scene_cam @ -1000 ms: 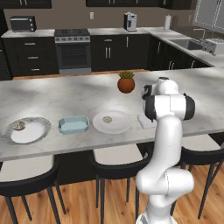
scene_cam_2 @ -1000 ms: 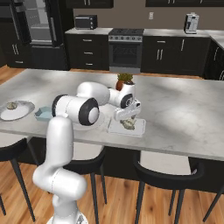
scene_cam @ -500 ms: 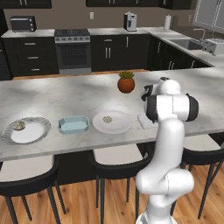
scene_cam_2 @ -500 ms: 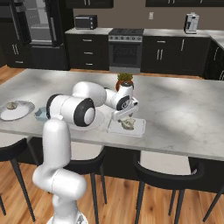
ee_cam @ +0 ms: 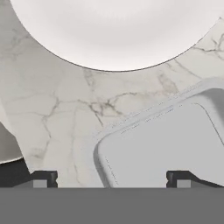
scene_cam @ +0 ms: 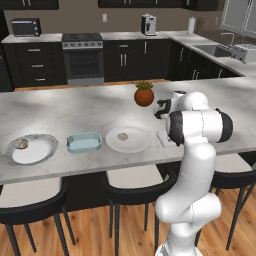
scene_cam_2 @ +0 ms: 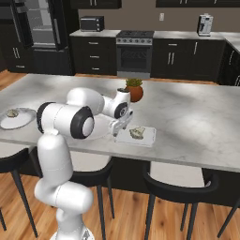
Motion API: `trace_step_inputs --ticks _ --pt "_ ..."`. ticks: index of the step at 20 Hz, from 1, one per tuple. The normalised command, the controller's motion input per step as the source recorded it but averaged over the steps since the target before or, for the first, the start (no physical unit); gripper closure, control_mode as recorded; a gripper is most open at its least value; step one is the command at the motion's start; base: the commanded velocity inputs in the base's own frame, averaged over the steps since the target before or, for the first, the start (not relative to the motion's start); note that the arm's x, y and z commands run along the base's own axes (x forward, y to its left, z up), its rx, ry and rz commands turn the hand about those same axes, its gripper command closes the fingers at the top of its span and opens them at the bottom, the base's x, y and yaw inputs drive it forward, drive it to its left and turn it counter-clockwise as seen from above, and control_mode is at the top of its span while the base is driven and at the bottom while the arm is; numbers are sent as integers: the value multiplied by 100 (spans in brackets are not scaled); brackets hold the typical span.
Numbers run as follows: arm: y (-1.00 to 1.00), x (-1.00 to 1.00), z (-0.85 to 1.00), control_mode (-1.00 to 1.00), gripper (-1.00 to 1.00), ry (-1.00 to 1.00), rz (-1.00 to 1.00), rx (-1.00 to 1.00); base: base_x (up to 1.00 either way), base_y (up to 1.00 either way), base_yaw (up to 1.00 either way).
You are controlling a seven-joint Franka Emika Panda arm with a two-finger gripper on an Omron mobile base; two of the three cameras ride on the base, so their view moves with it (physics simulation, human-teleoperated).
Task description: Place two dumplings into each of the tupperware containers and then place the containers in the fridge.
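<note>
My gripper [scene_cam_2: 121,127] hangs open and empty just above the counter, between the middle white plate [ee_cam: 118,30] and a whitish shallow tupperware container [scene_cam_2: 146,137]. That container's corner [ee_cam: 162,144] lies between my fingertips. Dumplings [scene_cam_2: 137,132] lie in it. A second, light-blue tupperware container [scene_cam: 84,142] stands empty left of the middle plate [scene_cam: 129,140], which carries one dumpling [scene_cam: 122,136]. Another dumpling [scene_cam: 21,144] sits on the far-left plate [scene_cam: 30,151]. The fridge [scene_cam_2: 42,28] stands at the back left of the kitchen.
A potted plant [scene_cam: 144,94] stands on the island behind my hand. Black stools [scene_cam: 127,182] line the near edge of the counter. A microwave [scene_cam_2: 91,23] and a stove [scene_cam_2: 134,51] stand along the back wall.
My hand has drawn left and a little lower, away from the whitish container towards the middle plate. The dumplings in that container have stayed put.
</note>
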Motion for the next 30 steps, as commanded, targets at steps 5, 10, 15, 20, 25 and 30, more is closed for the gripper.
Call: trace_step_inputs --ticks 5,10,15,20,25,30 --pt "6 -27 -7 -100 -100 6 5 0 0 0 0" --pt "-1 0 -34 -100 -100 -6 -11 0 0 0 0" --pt "0 7 -45 -100 -100 -13 -8 0 0 0 0" --pt "2 50 -3 -100 -100 -21 0 0 0 0 0" --pt "0 60 0 -100 -100 -5 0 0 0 0 0" --pt "0 15 -7 -100 -100 30 0 0 0 0 0"
